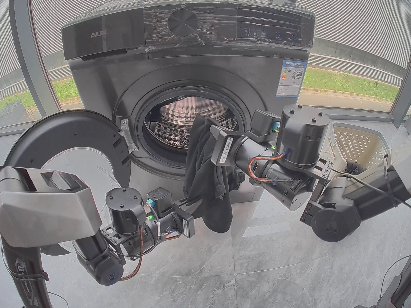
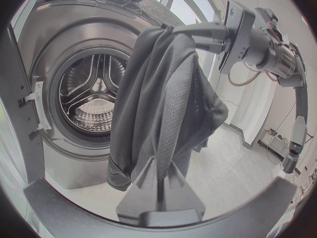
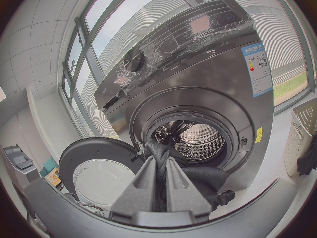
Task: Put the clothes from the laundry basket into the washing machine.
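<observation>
- Black garment (image 1: 205, 163) hangs in front of the washing machine (image 1: 107, 78), outside the drum (image 1: 188, 112), and covers the right part of the round opening.
- Right gripper (image 1: 206, 127) is clamped on the garment's top edge, level with the opening.
- Left gripper (image 1: 196, 205) is pinched closed on a lower fold of the same garment.
- Door (image 1: 64, 137) stands swung wide to the left, away from the opening.
- Laundry basket (image 1: 359, 146) sits right of the machine, behind the right arm, with a dark cloth (image 1: 353, 167) draped over its rim.
- Pale tiled floor (image 1: 265, 257) lies beneath.
</observation>
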